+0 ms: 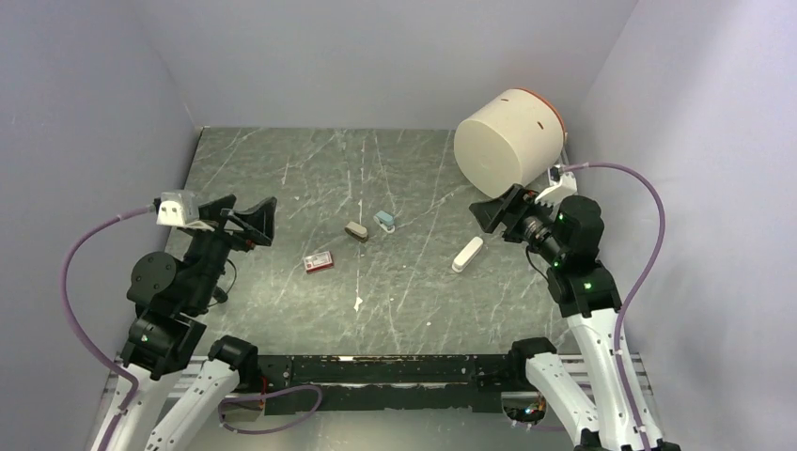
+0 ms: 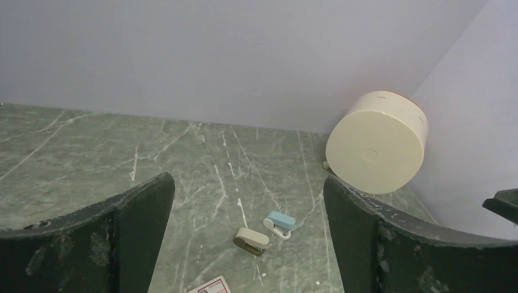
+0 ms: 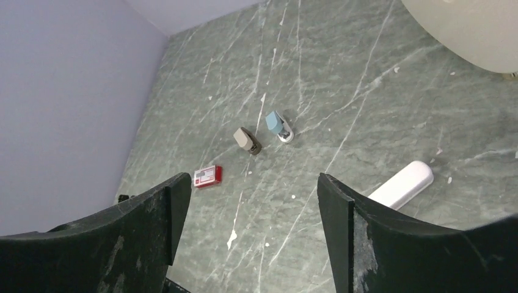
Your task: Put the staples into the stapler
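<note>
Stapling items: two mini staplers and one box, all lying on the green marbled surface.
The tan stapler is closed and lies flat near the middle. The blue stapler, blue on top with a white base, is also closed and lies just beside it, farther back and to the right, not touching. The little red staple box, white-labelled, lies flat nearer and to the left, apart from both, its contents hidden. Which stapler is meant cannot be told.

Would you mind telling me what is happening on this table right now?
Nothing is being handled yet. The left gripper and right gripper both hang open above the table, holding nothing. A small red box, a tan stapler, a blue stapler and a white bar lie apart mid-table; a cream drum sits tipped in the far right corner.
</note>
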Available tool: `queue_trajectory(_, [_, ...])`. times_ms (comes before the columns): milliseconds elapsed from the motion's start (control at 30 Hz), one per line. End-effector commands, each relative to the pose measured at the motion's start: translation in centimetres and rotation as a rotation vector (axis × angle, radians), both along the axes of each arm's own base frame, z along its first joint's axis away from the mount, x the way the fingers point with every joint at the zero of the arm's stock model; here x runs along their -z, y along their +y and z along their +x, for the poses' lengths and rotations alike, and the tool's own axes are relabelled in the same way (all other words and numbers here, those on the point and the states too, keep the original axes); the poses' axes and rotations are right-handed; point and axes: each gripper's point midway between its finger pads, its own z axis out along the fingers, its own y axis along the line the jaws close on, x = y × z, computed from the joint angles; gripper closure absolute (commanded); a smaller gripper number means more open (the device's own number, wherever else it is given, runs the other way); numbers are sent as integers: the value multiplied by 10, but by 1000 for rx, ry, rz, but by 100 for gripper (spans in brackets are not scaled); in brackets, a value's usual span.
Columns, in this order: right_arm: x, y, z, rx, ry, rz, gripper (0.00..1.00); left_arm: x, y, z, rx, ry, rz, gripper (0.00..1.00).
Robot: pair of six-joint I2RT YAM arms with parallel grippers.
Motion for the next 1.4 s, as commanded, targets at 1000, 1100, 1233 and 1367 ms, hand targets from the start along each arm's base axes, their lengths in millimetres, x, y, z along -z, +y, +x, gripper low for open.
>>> queue_trajectory(1000, [88,190,1,-342,165,-80,34,124,5,-7,-85,441,-157,4])
queue_trajectory(1100, [114,218,7,-333,229,-178,32,120,8,-6,-102,417,-176,4])
queue_trajectory(1233, [138,262,8,-375,245,-285,31,102,3,-8,-48,329,-170,3])
queue_trajectory(1367, [166,297,5,-466,276,-372,30,84,21,-14,-119,236,-218,3])
